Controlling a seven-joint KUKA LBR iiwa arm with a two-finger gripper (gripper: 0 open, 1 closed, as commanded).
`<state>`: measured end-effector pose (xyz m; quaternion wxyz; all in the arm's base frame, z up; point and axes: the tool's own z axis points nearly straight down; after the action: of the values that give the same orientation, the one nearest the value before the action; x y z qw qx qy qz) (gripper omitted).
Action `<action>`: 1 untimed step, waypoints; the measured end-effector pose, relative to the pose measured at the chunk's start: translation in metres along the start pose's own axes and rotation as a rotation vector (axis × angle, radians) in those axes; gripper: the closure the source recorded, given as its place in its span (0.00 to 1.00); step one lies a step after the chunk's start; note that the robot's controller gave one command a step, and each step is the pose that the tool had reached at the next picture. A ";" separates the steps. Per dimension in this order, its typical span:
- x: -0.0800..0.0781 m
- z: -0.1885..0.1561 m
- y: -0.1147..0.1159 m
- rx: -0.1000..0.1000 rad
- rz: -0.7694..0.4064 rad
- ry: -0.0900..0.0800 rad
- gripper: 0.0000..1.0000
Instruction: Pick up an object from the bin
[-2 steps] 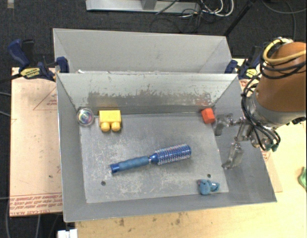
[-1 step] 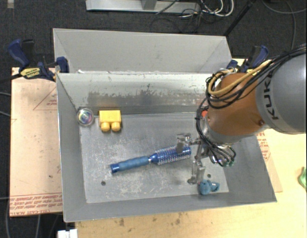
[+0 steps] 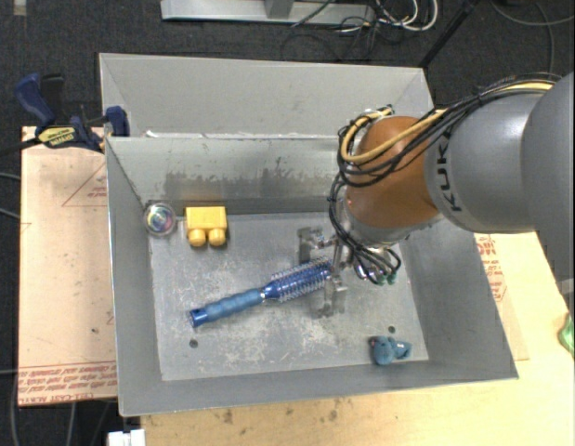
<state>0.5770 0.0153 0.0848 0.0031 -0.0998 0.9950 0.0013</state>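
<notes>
Blue plastic hairbrush (image 3: 268, 293) lies flat on the floor of the grey metal bin (image 3: 268, 170). Its long axis slants, with the handle pointing lower left and the bristled head up-right under the gripper (image 3: 322, 272). The gripper's fingers stand apart astride that head. A small teal object (image 3: 389, 349) lies below-right of the gripper. A yellow two-knobbed block (image 3: 206, 226) and a shiny silver ball (image 3: 160, 218) sit well to its left.
</notes>
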 end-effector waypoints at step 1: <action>0.003 -0.001 -0.002 0.001 0.002 0.005 1.00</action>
<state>0.5746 0.0131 0.0861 0.0007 -0.0988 0.9951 0.0004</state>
